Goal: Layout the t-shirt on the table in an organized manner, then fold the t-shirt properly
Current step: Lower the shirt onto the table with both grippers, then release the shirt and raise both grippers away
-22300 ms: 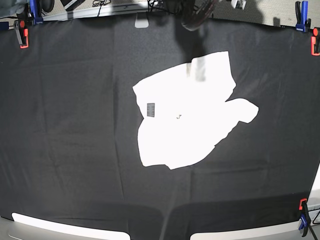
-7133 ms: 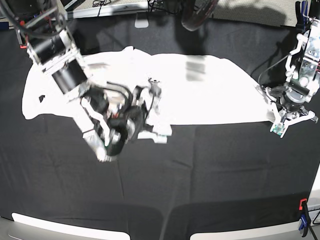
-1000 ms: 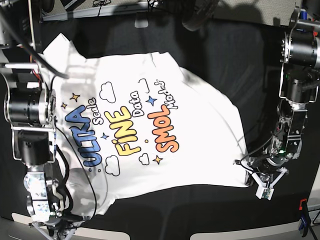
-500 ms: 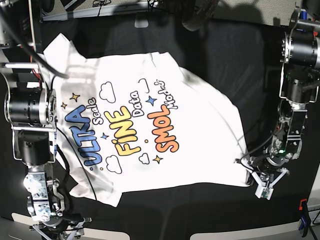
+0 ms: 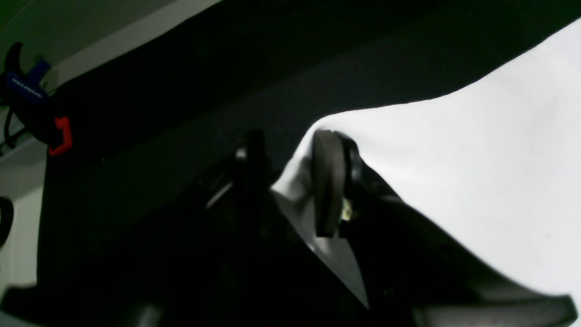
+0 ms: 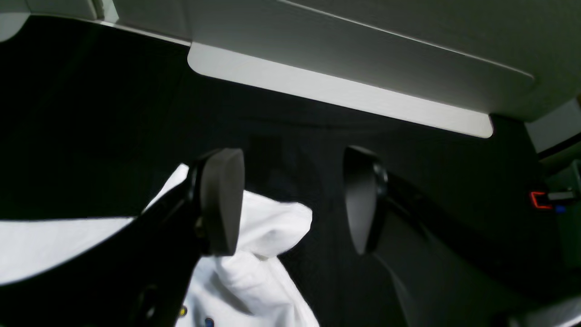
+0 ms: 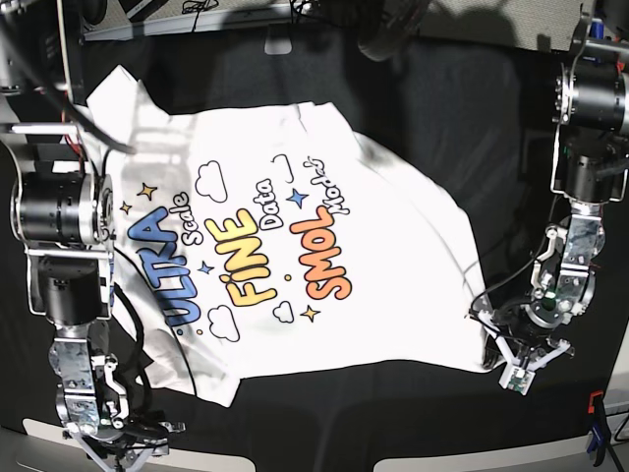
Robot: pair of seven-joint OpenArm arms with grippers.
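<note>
The base view shows the colourful print of the soft white t-shirt (image 7: 295,246) spread flat on the table (image 7: 393,423). The right gripper (image 6: 290,204) stands spread beside a crumpled hem; the left gripper (image 5: 286,181) is parted around a corner.

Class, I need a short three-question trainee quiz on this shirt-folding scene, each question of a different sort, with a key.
1. True or false: the t-shirt lies print side up on the table.
2. In the right wrist view, the right pincer is: A) clamped on a sleeve, B) open with cloth beside one finger, C) out of view.
3. Fill in: in the left wrist view, a white fold of shirt sits between the fingers of the ____ pincer.

Key: 1 true; 2 B; 3 left.
</note>
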